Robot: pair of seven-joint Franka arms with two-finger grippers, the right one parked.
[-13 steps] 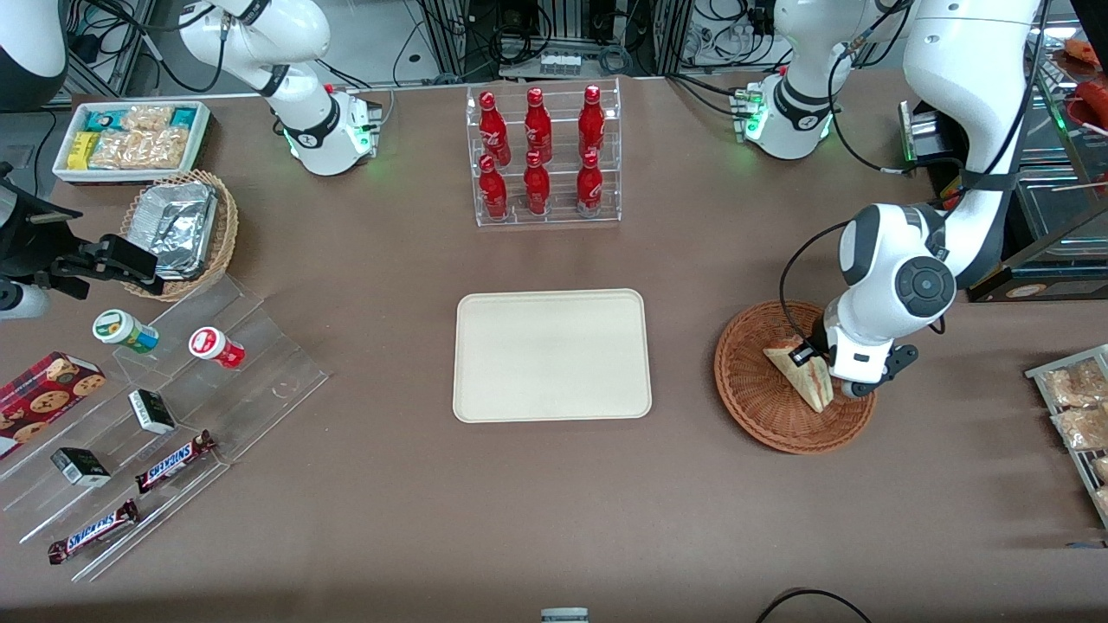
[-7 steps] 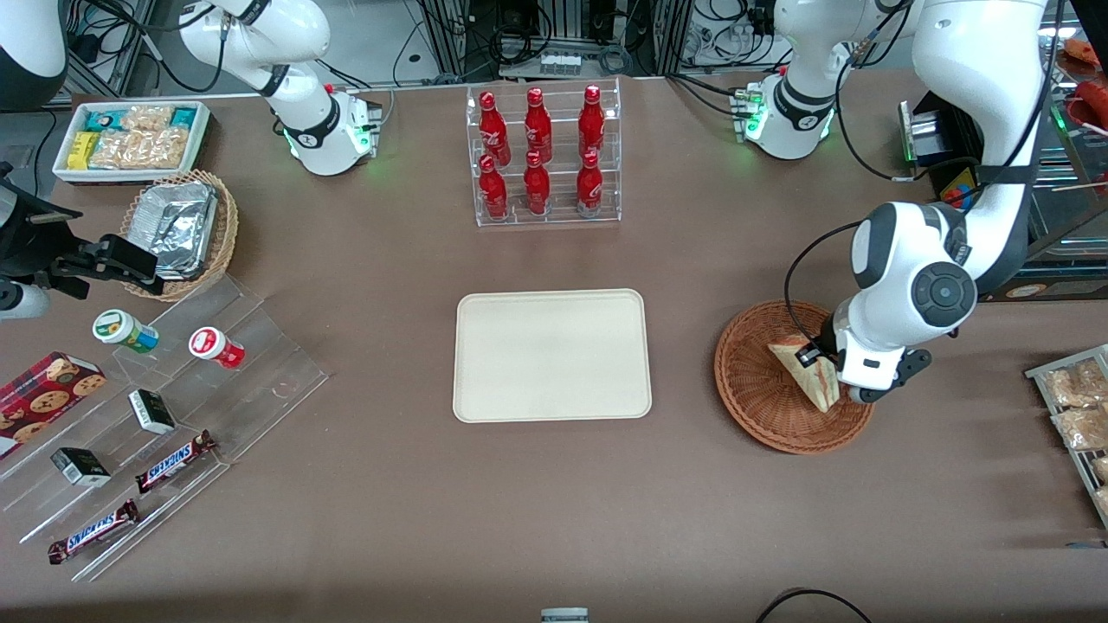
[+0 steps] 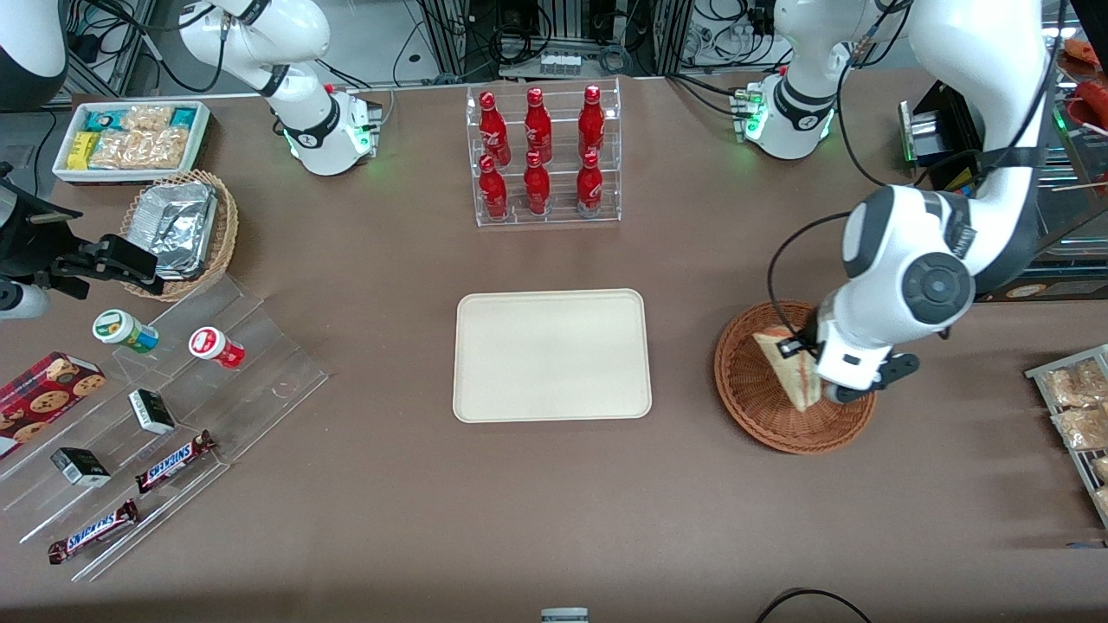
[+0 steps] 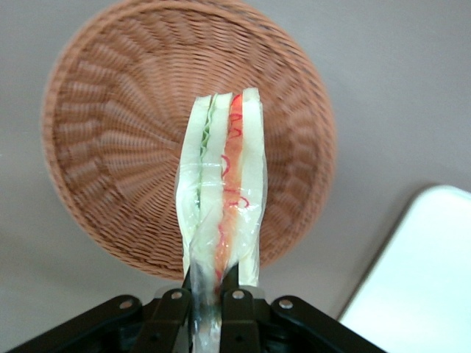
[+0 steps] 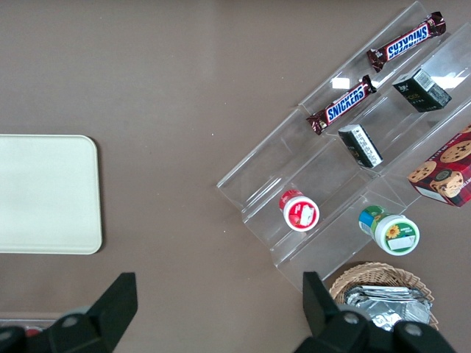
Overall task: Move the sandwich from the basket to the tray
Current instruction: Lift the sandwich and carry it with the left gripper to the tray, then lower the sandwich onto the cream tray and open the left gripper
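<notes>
The sandwich point(image 3: 783, 370), a clear-wrapped white-bread wedge with red and green filling, hangs just above the round reddish-brown basket point(image 3: 753, 407). My left gripper point(image 3: 809, 374) is shut on it, with the arm's wrist over the basket's edge toward the working arm's end. The wrist view shows the sandwich point(image 4: 221, 184) edge-on, pinched at its wrapped end between the gripper point(image 4: 210, 290) fingers, with the empty basket point(image 4: 110, 147) below it. The cream-white tray point(image 3: 552, 355) lies empty at the table's middle, beside the basket; its corner point(image 4: 423, 279) shows in the wrist view.
A clear rack of red bottles point(image 3: 543, 156) stands farther from the front camera than the tray. Toward the parked arm's end are a stepped acrylic display with snacks point(image 3: 164, 415), a tan basket of foil containers point(image 3: 182, 229) and a white snack bin point(image 3: 130, 138). A wire rack of packets point(image 3: 1078, 415) sits at the working arm's end.
The gripper has risen with the sandwich, lifting it off the basket floor and shifting it slightly toward the tray. The basket has stayed put.
</notes>
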